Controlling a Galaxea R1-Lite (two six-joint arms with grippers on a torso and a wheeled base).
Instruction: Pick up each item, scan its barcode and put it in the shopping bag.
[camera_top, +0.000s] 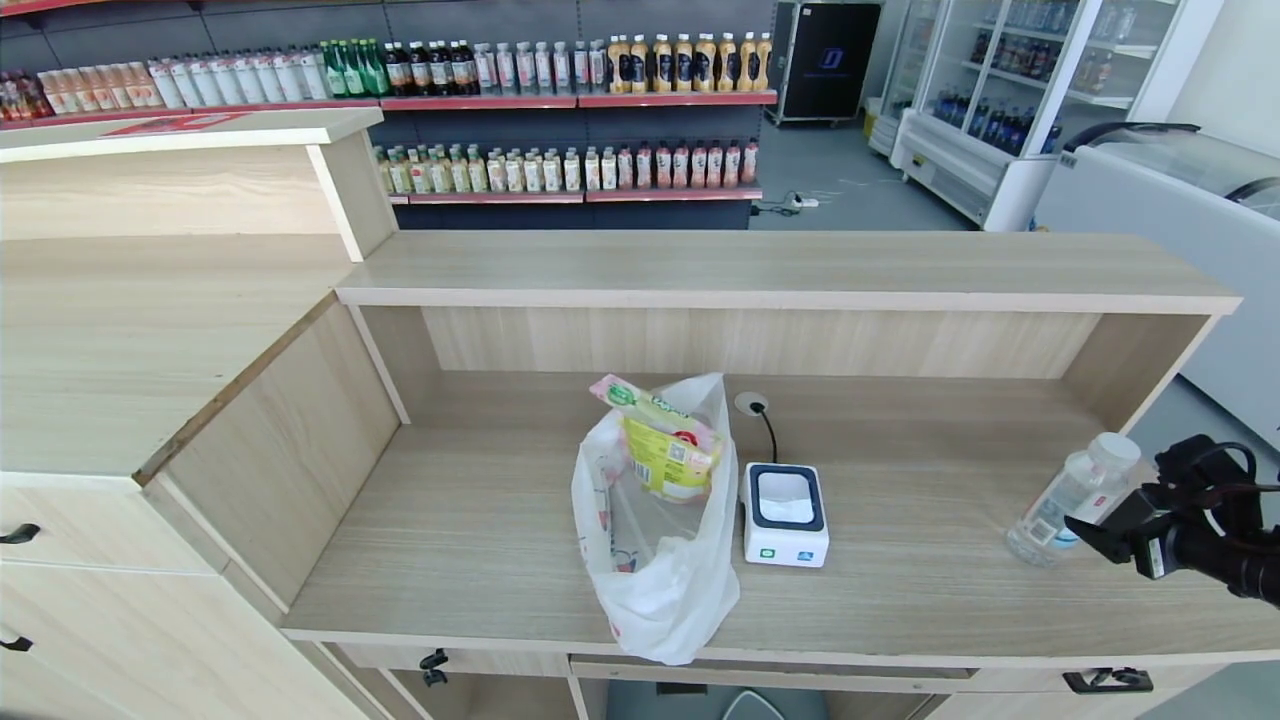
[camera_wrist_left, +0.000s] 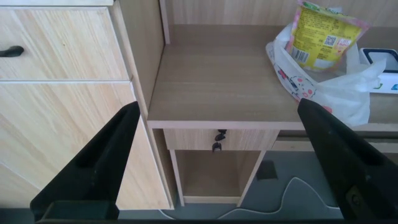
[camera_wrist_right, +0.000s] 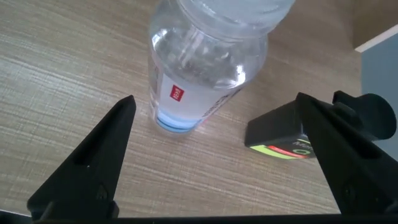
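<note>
On the counter (camera_top: 900, 600), a yellow pouch (camera_top: 665, 445) already sits in the shopping bag (camera_top: 655, 570), while the water bottle (camera_top: 1075, 500) waits, seemingly unscanned, just before the released right hand (camera_wrist_right: 216, 109); the left hand (camera_wrist_left: 219, 106) is released too.

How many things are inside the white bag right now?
1. A yellow and green pouch stands in the mouth of the white shopping bag, beside the scanner. Something lower down could be hidden by the bag's folds.
</note>
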